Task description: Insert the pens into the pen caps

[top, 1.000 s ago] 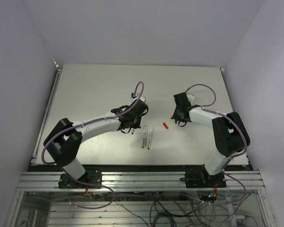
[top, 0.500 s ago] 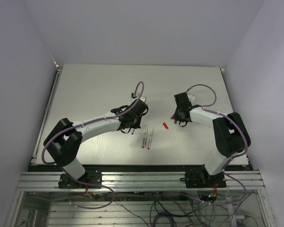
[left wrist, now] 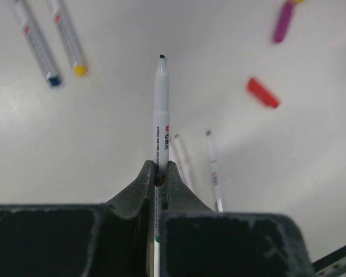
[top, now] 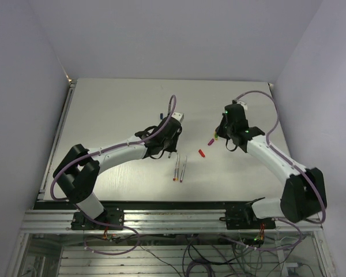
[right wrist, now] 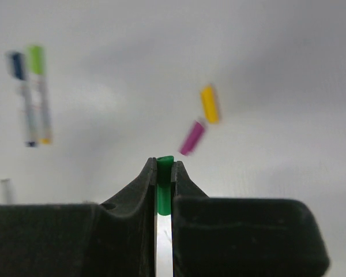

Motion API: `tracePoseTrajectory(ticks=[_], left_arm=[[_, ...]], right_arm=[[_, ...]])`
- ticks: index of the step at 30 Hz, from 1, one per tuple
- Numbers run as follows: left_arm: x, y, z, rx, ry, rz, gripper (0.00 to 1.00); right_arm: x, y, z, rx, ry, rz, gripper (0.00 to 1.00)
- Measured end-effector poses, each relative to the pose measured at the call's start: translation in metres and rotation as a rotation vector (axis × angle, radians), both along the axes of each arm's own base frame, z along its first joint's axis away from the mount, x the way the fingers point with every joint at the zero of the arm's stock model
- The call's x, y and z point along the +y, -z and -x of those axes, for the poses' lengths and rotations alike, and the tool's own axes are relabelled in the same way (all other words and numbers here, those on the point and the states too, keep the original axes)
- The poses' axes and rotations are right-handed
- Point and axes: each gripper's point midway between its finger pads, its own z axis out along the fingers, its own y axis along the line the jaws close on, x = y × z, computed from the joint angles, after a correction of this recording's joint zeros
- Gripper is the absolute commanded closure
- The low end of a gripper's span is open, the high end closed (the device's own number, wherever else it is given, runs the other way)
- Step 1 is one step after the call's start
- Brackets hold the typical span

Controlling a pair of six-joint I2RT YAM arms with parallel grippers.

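Observation:
My left gripper [left wrist: 160, 167] [top: 170, 141] is shut on a white pen [left wrist: 161, 109] and holds it above the table, its dark tip pointing away. My right gripper [right wrist: 165, 165] [top: 225, 137] is shut on a green cap [right wrist: 165, 176], also above the table. Three bare pens [left wrist: 212, 170] [top: 179, 169] lie side by side below the left gripper. A red cap [left wrist: 262, 92] [top: 201, 153] and a purple cap [left wrist: 284, 21] [top: 210, 141] lie between the grippers. A yellow cap [right wrist: 209, 104] lies just beyond the purple cap [right wrist: 191, 137].
Two capped pens [left wrist: 52, 40], one with a blue end and one with a yellow end, lie side by side at the far left of the left wrist view. They also show in the right wrist view [right wrist: 33, 95], blurred. The grey table top [top: 104, 109] ends in walls on three sides.
My right arm has swung back and to the right and risen with the green cap. My left gripper has shifted slightly right with its pen.

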Motion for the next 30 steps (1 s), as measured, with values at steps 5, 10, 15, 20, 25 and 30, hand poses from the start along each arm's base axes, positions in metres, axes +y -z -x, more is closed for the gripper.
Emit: tracePoseTrajectory(ticks=[5, 10, 15, 20, 25, 30], left_arm=[[-0.035, -0.030, -0.013, -0.076, 0.062, 0.158, 0.93], [-0.067, -0.071, -0.020, -0.146, 0.137, 0.316, 0.93], [-0.090, -0.099, -0.018, -0.186, 0.206, 0.451, 0.93], [-0.102, -0.114, -0.012, -0.187, 0.259, 0.525, 0.93], [-0.107, -0.119, -0.006, -0.178, 0.295, 0.554, 0.93], [-0.112, -0.126, -0.004, -0.178, 0.313, 0.583, 0.93]], right_arm=[[0.014, -0.065, -0.017, -0.258, -0.059, -0.095, 1.00], [0.024, -0.105, -0.025, -0.444, -0.106, -0.165, 1.00], [0.030, -0.131, -0.031, -0.566, -0.132, -0.210, 1.00], [0.034, -0.151, -0.032, -0.665, -0.147, -0.249, 1.00], [0.036, -0.161, -0.033, -0.724, -0.151, -0.275, 1.00], [0.038, -0.167, -0.033, -0.750, -0.151, -0.304, 1.00]])
